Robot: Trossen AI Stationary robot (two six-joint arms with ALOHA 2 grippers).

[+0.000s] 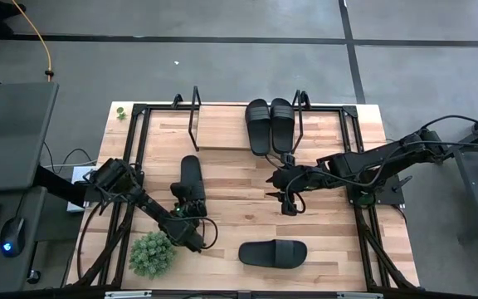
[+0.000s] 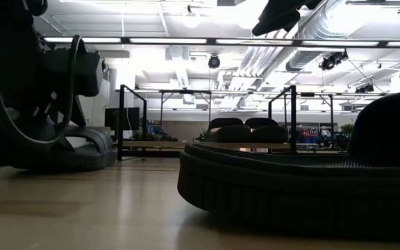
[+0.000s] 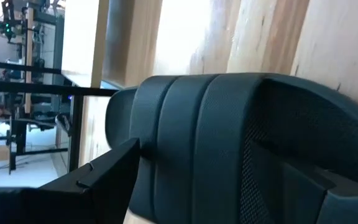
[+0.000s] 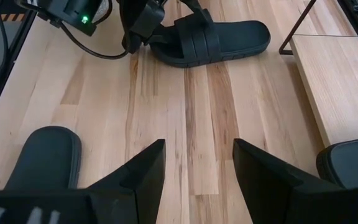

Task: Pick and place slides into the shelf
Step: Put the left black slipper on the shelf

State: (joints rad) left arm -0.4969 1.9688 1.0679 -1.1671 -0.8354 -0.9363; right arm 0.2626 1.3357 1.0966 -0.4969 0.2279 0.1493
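One black slide (image 1: pixel 192 176) lies lengthwise on the tabletop, left of centre. My left gripper (image 1: pixel 186 213) is at its near end, part open around it; the right wrist view shows that gripper (image 4: pixel 143 28) at the slide's end (image 4: pixel 160 48). My right gripper (image 1: pixel 287 199) hovers open over bare wood right of centre, touching nothing (image 4: pixel 197 162). A second slide (image 1: pixel 272 252) lies crosswise near the table's near edge. Two more slides (image 1: pixel 270 124) sit side by side on the right part of the shelf's light board (image 1: pixel 222 129). My left gripper has the slide's ribbed strap (image 3: pixel 191 124) between its fingers; one finger (image 3: pixel 104 180) lies against the strap's outer side. The other finger's contact is hidden by the slide. It comes slanting down from the near side, along the slide. The sole rests on the table (image 2: pixel 82 156).
A small green plant (image 1: pixel 152 253) stands near the near left corner, close to my left arm. Black frame rails (image 1: pixel 139 149) run along the table's sides. The shelf's wire end frames (image 1: pixel 193 108) rise at both ends of its board. Bare wood lies between the two grippers.
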